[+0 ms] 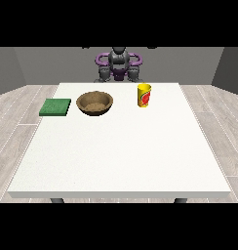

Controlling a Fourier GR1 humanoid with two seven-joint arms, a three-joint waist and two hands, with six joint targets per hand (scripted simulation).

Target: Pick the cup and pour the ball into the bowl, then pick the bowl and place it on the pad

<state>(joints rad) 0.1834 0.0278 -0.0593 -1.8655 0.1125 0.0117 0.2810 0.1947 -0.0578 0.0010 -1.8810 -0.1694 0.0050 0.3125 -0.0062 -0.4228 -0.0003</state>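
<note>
A yellow cup (144, 95) with a red mark stands upright at the table's far right of centre. Its inside is hidden, so no ball shows. A brown bowl (94, 103) sits to the cup's left, upright, with nothing showing in it. Further left lies a flat green pad (55, 107) near the table's left edge. Both arms are drawn in by the robot's torso behind the table's far edge. The hand at the view's left (103, 75) and the hand at the view's right (135, 74) are far from all three things and hold nothing.
The white table (121, 156) spreads wide towards the camera in front of the three objects. Grey wooden floor surrounds it on both sides.
</note>
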